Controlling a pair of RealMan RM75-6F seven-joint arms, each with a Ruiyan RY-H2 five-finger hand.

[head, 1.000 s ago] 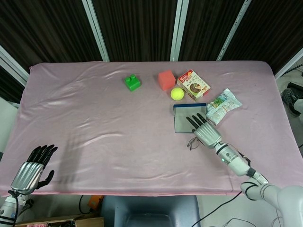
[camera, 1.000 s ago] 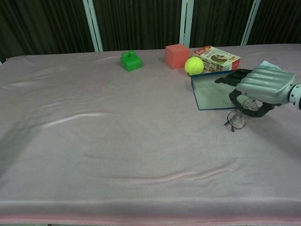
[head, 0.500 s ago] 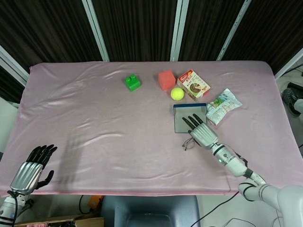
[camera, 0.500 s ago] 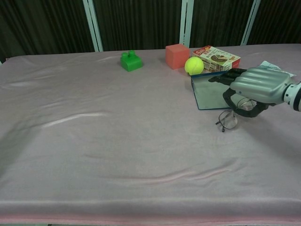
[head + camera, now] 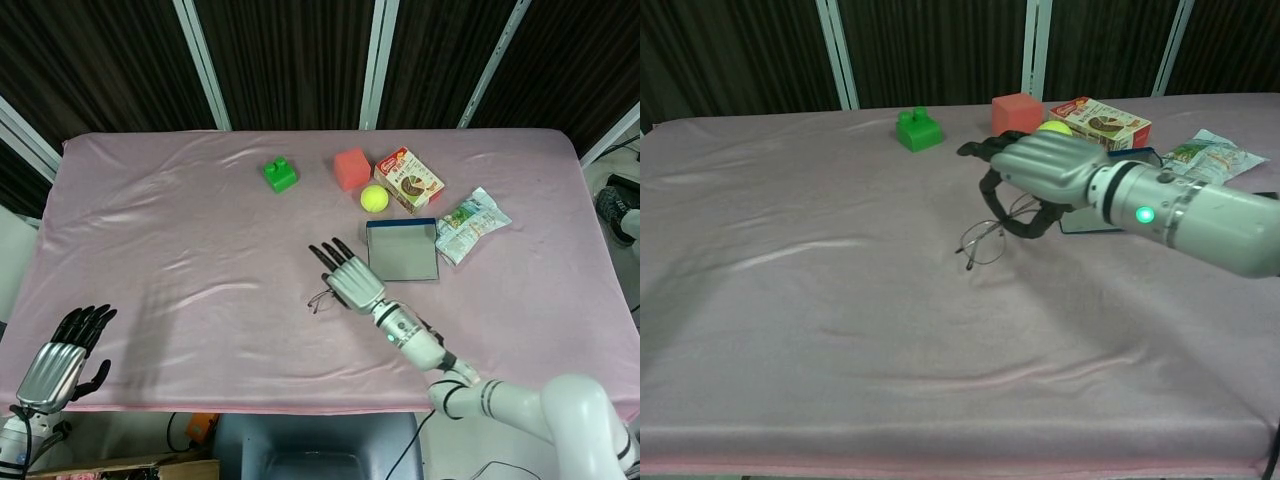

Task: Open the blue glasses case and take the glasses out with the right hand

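Pink cloth covers the whole table, with dark curtains and pale vertical rails behind it. At the near left corner the left hand is held above the cloth, its dark fingers loosely apart and holding nothing. Toward the back sits a green block, and to its right a red cube. Near the middle of the cloth, the right hand holds the glasses, thumb curled under against the frame while the other fingers stretch forward; the glasses are thin, dark wire-rimmed with clear lenses, hanging tilted below the palm, low over the cloth. Whether they touch it cannot be told. A green light glows on the wrist. Just right of the hand lies the blue glasses case, open and flat, showing a grey lining inside a blue rim. Behind it are a yellow tennis ball and a printed snack box, its lettering too small to read. Farther right lies a pale snack bag, print likewise illegible.
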